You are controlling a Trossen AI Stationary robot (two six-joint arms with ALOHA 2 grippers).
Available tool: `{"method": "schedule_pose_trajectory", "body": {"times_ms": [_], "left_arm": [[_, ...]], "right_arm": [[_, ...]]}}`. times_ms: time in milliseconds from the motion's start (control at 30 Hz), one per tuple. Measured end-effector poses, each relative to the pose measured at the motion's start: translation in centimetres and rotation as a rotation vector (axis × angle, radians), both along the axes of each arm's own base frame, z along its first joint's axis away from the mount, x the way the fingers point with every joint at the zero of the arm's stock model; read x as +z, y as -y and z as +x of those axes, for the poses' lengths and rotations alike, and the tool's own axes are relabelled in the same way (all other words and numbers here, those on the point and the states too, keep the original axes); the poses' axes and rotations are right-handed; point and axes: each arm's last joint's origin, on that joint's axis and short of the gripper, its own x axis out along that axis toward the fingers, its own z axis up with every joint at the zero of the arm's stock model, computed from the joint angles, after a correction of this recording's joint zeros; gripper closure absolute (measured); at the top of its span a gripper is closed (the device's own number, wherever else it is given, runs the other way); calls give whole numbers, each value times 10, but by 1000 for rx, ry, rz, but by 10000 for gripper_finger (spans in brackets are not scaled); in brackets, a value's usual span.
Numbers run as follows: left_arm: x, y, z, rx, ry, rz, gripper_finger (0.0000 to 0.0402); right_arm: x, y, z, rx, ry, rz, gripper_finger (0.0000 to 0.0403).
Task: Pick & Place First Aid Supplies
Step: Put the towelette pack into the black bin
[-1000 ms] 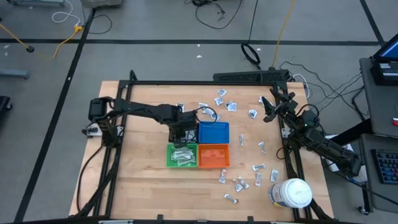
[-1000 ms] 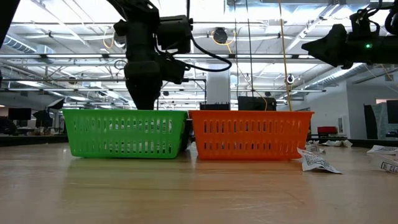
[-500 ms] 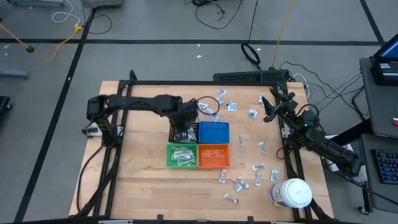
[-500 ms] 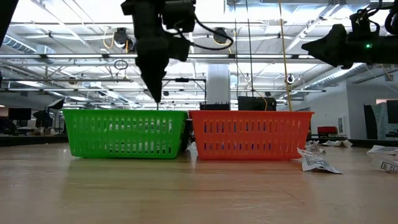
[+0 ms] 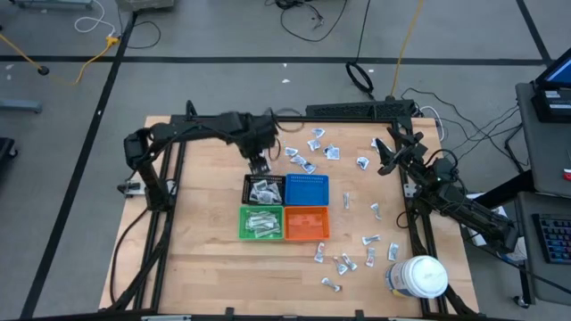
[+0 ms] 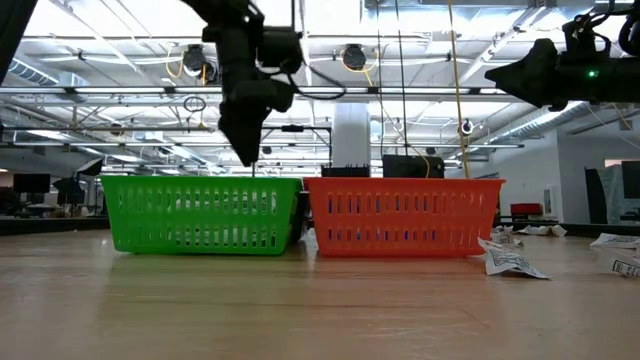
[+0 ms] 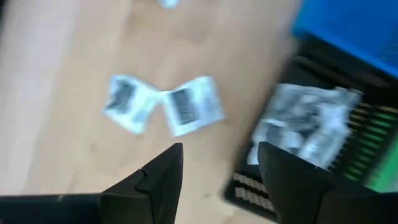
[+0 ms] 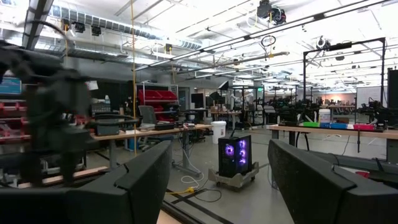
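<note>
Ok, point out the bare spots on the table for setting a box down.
Bare wood lies left of the green bin and black bin, and along the near edge below them. Crowded: packets scatter between the orange bin and white jar, and above the blue bin.

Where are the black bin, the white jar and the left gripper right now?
black bin (image 5: pixel 249 182): high view, on its left rim, beside the packets inside.
white jar (image 5: pixel 420 275): high view, on the middle of its lid.
left gripper (image 7: pixel 219 167): left wrist view, midway between its two fingertips.

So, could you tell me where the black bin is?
High view: the black bin sits mid-table, left of the blue bin, behind the green bin.
</note>
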Motion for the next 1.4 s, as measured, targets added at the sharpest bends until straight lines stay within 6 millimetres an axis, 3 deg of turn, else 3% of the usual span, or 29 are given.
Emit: {"method": "schedule_pose_trajectory", "body": {"times_ms": [233, 400, 767, 1000, 1300, 1400], "left_arm": [[0, -53, -27, 113, -6, 15, 199], [-1, -71, -39, 116, -13, 32, 193], [-56, -92, -19, 141, -68, 12, 192], [-96, -94, -10, 146, -148, -65, 192], [-104, -90, -3, 106, -153, -64, 193], [-104, -90, -3, 90, -152, -63, 214]], "right_arm": [[0, 0, 0, 0, 0, 0, 140], [0, 0, 0, 0, 0, 0, 140], [0, 0, 0, 0, 0, 0, 140], [0, 0, 0, 0, 0, 0, 140], [0, 0, 0, 0, 0, 0, 140], [0, 0, 0, 0, 0, 0, 140]]}}
